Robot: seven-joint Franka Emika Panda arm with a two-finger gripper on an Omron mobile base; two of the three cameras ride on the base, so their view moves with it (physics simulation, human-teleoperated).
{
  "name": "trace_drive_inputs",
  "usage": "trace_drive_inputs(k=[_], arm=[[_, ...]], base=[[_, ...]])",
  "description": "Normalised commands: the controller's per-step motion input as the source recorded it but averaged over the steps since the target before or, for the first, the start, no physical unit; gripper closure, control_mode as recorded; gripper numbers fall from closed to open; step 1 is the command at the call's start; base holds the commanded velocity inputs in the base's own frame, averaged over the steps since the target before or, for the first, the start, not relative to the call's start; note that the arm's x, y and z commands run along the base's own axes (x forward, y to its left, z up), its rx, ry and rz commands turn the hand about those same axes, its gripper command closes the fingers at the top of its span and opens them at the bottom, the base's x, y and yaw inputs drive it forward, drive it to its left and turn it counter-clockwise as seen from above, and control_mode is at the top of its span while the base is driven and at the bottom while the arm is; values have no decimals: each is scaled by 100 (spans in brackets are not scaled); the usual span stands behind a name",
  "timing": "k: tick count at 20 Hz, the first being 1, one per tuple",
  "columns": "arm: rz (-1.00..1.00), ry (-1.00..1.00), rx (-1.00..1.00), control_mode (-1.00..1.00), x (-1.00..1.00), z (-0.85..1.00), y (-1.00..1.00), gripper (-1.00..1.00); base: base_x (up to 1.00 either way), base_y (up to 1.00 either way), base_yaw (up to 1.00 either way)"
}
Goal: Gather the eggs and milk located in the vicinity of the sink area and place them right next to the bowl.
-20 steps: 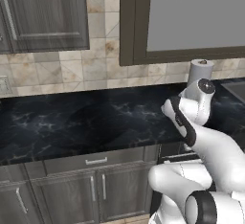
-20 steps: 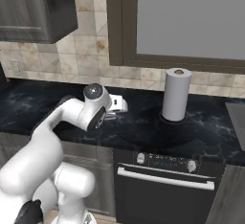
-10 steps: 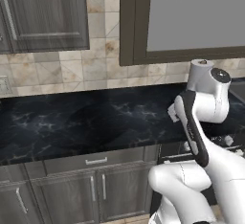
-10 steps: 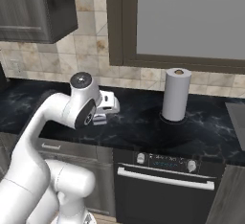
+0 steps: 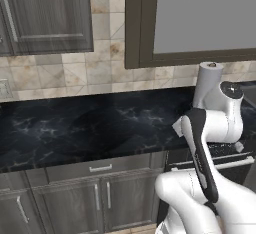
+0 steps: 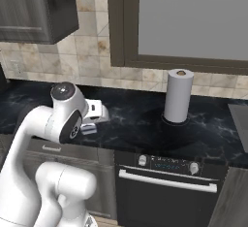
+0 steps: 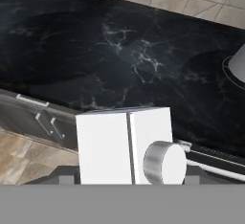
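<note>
Gripper (image 7: 127, 176) clamped on milk carton (image 7: 119, 146): white gable-top, grey round cap facing camera, dark finger tips just showing at both sides of its base. Carton held in air over front edge of black marble counter (image 7: 119, 50), cabinet fronts and tan floor below to one side in hand view. Paper-towel roll (image 6: 178, 95) upright on counter near tiled backsplash under window, well apart from carton, to arm's right. Oven (image 6: 164, 182) under counter below roll
</note>
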Motion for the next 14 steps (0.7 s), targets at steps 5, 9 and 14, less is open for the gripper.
trace_drive_inputs(k=[5, 9, 14], arm=[[0, 4, -7, -100, 0, 3, 22, 100], [0, 0, 0, 100, 0, 0, 0, 100], [0, 0, 0, 100, 0, 0, 0, 100]], base=[[0, 0, 0], [0, 0, 0], [0, -18, 0]])
